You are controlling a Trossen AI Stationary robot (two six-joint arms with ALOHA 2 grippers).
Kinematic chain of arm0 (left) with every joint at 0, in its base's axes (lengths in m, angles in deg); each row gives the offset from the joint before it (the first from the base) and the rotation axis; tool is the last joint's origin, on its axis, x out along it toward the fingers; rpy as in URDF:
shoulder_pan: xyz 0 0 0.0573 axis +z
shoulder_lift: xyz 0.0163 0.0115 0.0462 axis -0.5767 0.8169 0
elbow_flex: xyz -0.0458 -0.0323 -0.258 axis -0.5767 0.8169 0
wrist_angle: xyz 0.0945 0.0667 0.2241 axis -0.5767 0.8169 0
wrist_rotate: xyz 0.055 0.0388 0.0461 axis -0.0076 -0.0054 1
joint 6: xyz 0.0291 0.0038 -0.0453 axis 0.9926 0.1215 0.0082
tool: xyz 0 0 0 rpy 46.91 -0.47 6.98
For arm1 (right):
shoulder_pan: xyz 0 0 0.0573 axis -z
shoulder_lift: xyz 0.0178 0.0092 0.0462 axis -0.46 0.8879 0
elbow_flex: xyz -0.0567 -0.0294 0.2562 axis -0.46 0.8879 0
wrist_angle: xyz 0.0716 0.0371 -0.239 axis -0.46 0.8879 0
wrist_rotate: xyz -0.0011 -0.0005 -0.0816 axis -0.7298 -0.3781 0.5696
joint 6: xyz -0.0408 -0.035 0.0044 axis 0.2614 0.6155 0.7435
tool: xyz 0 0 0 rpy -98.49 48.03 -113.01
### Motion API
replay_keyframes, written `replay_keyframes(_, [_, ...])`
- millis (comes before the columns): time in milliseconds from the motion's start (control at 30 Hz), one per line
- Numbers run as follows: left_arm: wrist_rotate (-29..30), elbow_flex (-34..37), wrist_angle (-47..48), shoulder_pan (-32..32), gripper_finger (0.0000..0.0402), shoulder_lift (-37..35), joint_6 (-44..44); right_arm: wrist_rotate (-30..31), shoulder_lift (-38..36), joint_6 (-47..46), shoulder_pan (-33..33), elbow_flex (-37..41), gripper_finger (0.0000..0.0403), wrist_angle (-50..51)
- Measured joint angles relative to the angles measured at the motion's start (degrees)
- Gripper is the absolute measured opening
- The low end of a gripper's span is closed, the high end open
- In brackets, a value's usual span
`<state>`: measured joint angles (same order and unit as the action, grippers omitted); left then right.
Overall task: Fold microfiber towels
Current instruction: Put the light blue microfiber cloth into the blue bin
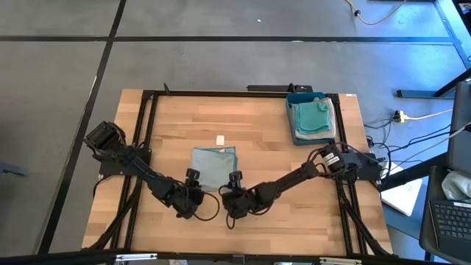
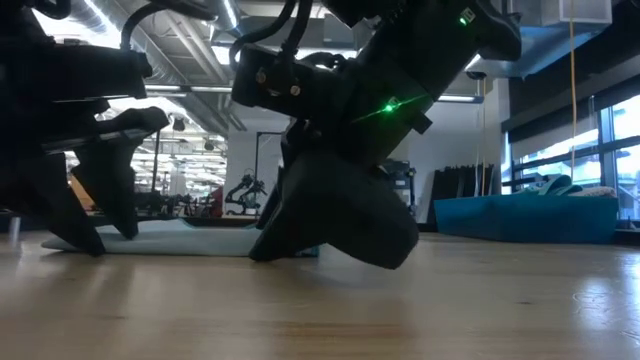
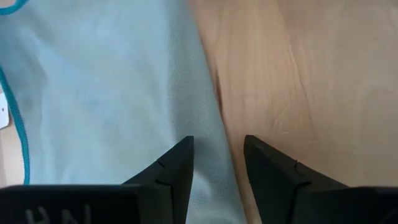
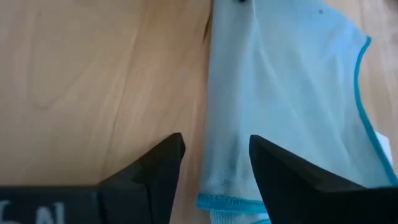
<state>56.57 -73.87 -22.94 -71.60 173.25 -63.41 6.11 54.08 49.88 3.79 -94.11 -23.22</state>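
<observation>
A pale blue microfiber towel [image 1: 214, 166] with a teal hem lies flat on the wooden table. My left gripper [image 1: 193, 175] is open and low over the towel's near left corner. In the left wrist view [image 3: 217, 140] the towel's near edge [image 3: 208, 106] runs between the fingers. My right gripper [image 1: 235, 177] is open and low over the near right corner. In the right wrist view [image 4: 214, 138] the hemmed corner [image 4: 227, 202] lies between the fingers. In the low view both grippers reach down to table level, the left one [image 2: 112, 243] with its fingers spread. My left gripper points down with one finger [image 3: 177, 162] over the towel and the other over bare wood; I cannot tell whether it touches the cloth. My right gripper points down with one finger [image 4: 280, 162] over the towel and the other over bare wood; I cannot tell whether it touches.
A blue plastic tray [image 1: 291, 110] at the far right holds a stack of folded teal and green towels [image 1: 313, 116]. A small white tag [image 1: 220, 139] lies on the wood beyond the flat towel. A black frame [image 1: 151, 94] borders the table.
</observation>
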Motion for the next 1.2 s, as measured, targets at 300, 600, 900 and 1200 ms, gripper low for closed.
replay_keyframes(300, [1.53, 3.00, -1.77, 1.68, 0.0135, -0.28, -0.90, -8.45, -0.47, -2.26, 2.80, 1.41, 0.0118, -1.71])
replay_keyframes(600, [2.54, 4.00, -4.37, 2.24, 0.0135, -0.30, 0.78, -12.52, -0.51, -4.74, 4.49, 1.45, 0.0014, -3.09])
replay_keyframes(900, [6.56, 2.08, 5.15, -1.14, 0.0135, -1.22, 0.92, -11.64, -0.49, -4.42, 3.87, 1.62, 0.0008, -3.79])
replay_keyframes(1200, [4.81, 2.20, 5.83, 0.16, 0.0135, -1.40, 1.01, -9.78, -0.10, -4.00, 3.04, -1.46, 0.0007, -3.03])
